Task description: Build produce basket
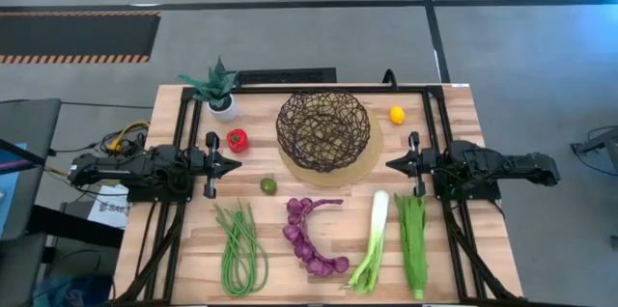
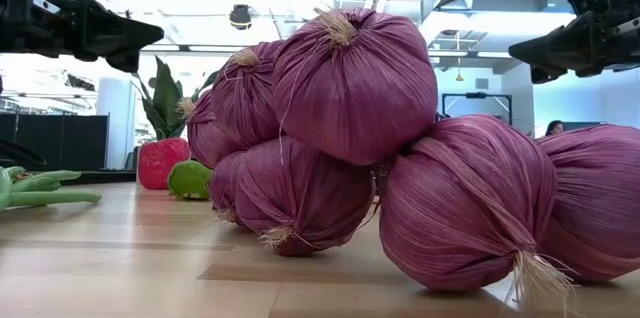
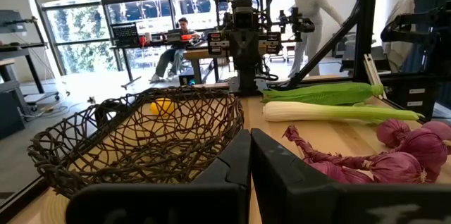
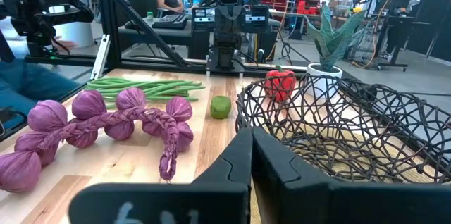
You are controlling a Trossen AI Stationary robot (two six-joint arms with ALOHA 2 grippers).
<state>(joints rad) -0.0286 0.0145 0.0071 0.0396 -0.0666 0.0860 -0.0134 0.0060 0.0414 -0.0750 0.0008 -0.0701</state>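
Both grippers, left [image 1: 235, 163] and right [image 1: 390, 163], wait with fingers pressed together beside the empty dark woven-wire basket [image 1: 323, 130] at the table's far centre, where the bulky produce, such as the white-green leek [image 1: 373, 240], would best go in first.

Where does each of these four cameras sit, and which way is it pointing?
High view: above the table, looking straight down; shows both arms, left gripper and right gripper, either side of the basket.
Low view: at tabletop height, right against the onions; gripper tips show in the upper corners.
Left wrist view: looks across the table at the right arm; own shut fingers below.
Right wrist view: looks back at the left arm; own shut fingers below.
Shared: both wrist views show basket and onions.
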